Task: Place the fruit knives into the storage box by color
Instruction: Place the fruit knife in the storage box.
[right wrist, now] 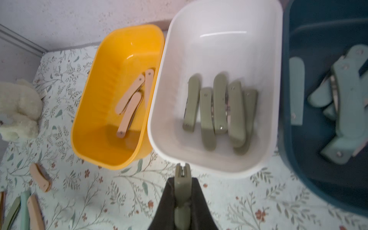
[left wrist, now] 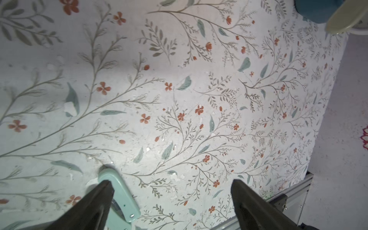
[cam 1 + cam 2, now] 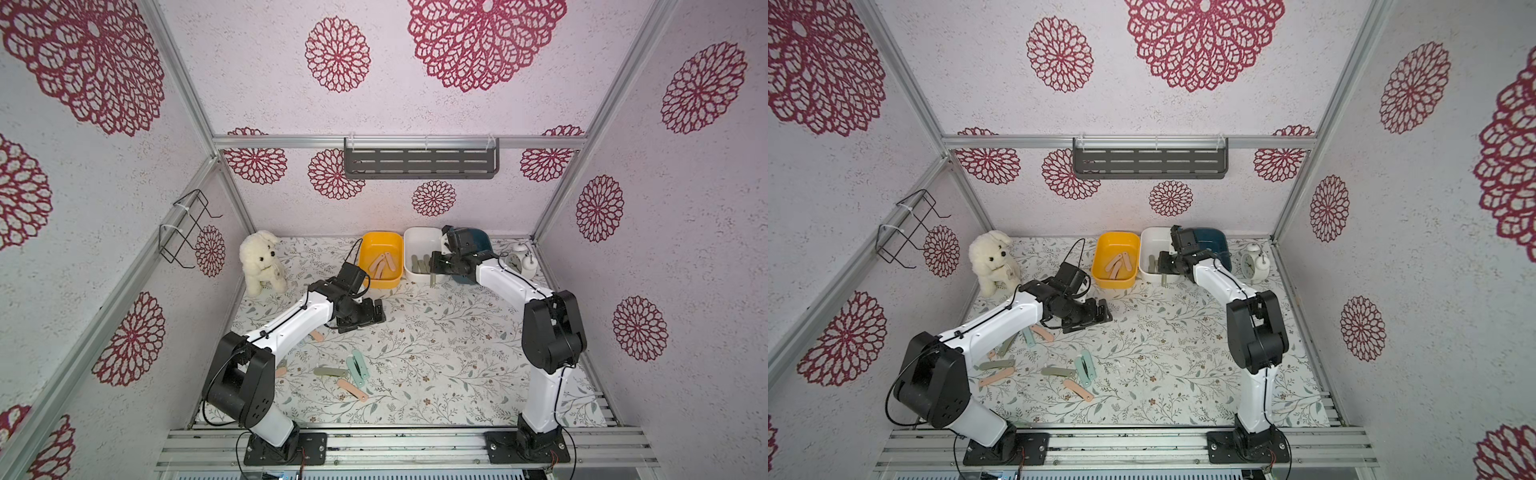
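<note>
My right gripper point(image 1: 182, 181) is shut on an olive fruit knife point(image 1: 181, 173), held on edge just in front of the white storage box point(image 1: 219, 49), which holds several olive knives. The yellow box point(image 1: 95, 99) holds peach knives and the dark teal box point(image 1: 286, 99) holds mint ones. In a top view the held knife point(image 3: 432, 281) hangs below that gripper point(image 3: 433, 274). My left gripper point(image 2: 172, 182) is open and well above the mat. More knives lie loose: mint point(image 3: 357, 365), olive point(image 3: 328, 371), peach point(image 3: 352, 390).
A white plush dog point(image 3: 262, 262) sits at the back left, and an alarm clock point(image 3: 519, 259) stands right of the boxes. A grey slotted shelf point(image 3: 419, 158) and a wire rack point(image 3: 187, 228) hang on the walls. Further knives point(image 3: 996, 365) lie beside the left arm.
</note>
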`<state>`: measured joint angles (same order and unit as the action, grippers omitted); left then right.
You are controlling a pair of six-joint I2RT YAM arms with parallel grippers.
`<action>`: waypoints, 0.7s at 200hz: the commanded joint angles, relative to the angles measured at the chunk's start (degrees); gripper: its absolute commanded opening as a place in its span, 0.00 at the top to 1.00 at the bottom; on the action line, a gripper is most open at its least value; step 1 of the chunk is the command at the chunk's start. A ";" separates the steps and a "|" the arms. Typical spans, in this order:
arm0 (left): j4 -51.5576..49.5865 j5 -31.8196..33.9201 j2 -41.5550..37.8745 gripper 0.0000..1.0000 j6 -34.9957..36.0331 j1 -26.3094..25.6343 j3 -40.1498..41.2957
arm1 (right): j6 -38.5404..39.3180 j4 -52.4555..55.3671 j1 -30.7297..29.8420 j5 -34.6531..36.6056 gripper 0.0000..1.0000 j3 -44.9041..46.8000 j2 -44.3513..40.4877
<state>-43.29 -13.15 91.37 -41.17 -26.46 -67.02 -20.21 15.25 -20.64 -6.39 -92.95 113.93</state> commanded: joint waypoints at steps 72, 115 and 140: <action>-5.43 6.00 -3.70 0.03 -6.02 1.22 2.20 | 5.33 4.41 1.41 -0.09 1.00 -23.26 17.79; -5.46 6.64 -4.62 0.03 -7.06 1.19 3.54 | 6.49 5.41 1.00 -0.76 0.74 -25.17 17.46; -5.73 6.72 -4.39 0.03 -7.70 0.76 4.17 | 7.07 6.30 0.58 -0.97 0.43 -25.11 14.82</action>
<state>-48.16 -7.35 88.51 -47.70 -25.45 -63.68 -14.92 20.62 -19.55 -6.46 -116.22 133.91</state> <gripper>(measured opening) 0.973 0.445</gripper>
